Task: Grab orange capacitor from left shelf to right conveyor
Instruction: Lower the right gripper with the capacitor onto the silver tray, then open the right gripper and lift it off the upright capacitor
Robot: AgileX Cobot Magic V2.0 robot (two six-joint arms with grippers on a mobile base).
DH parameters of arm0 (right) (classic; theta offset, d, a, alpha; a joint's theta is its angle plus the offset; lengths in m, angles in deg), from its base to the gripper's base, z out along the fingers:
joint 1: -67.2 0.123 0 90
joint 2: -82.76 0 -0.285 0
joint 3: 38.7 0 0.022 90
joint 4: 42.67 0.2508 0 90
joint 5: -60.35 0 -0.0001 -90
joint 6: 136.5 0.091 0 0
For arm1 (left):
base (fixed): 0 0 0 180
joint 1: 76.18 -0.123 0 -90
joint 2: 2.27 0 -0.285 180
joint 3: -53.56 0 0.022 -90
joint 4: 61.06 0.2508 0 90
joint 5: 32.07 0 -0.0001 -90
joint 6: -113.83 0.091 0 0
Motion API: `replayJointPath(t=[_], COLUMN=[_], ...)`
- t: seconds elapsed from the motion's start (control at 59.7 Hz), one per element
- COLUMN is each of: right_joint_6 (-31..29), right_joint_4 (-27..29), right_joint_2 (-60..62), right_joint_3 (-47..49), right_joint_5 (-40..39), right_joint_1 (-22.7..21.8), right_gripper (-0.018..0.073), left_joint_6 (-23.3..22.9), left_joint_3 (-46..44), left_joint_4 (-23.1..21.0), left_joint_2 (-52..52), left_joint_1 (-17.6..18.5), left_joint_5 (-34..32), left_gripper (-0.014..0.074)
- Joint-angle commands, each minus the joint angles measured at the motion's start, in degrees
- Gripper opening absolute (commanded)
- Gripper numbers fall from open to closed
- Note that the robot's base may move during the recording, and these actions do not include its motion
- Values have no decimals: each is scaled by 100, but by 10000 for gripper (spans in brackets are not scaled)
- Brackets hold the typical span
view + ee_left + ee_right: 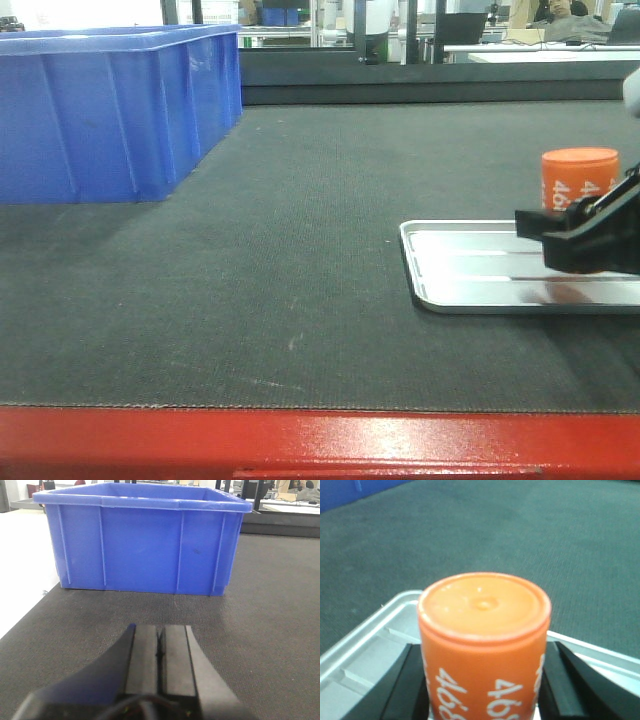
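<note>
Right wrist view shows the capacitor standing upright between the two black fingers of the right gripper, one finger on each side of it, so the claw is closed around its lower part and holds it. Behind and under it lies the silver tray, and beyond that the grey belt. In the front view the capacitor is at the far right, over the tray, with the right gripper in front of it; whether its base already touches the tray I cannot tell.

The left gripper has its fingers pressed together with nothing between them, and it rests low over the belt in front of the blue bin. The shelf is not in any view.

My judgement on the risks: the task names the conveyor, but the capacitor is above the tray, so a release here could leave it on the tray and not on the belt itself. The grip is low on a smooth round body, so it could tip when the claw opens, then roll. If the base is not yet down, opening too early would drop it, and it may bounce on the metal. A finger that drags on the side during retreat could also knock it over.
</note>
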Motion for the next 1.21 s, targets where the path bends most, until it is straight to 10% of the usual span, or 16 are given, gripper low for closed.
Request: replayJointPath(t=[0.0,0.285,0.586,0.904,1.189], right_joint_6=[-79,-73,447,447,678], right_joint_4=[-39,-39,-34,-34,-42], right_joint_2=[29,-180,-180,576,2738], right_joint_3=[117,117,117,77,77], right_joint_5=[-871,-907,-959,-491,1970], right_joint_1=[-29,-29,-29,-29,-29], right_gripper=[106,133,636,623,622], left_joint_6=[-10,-10,-10,-10,-10], left_joint_3=[-17,-17,-17,-17,-17], left_joint_4=[-13,-13,-13,-13,-13], left_joint_2=[68,68,68,68,68], left_joint_1=[-9,-9,-9,-9,-9], left_joint_5=[-519,-519,-519,-519,-519], left_gripper=[-127,-127,-127,-127,-127])
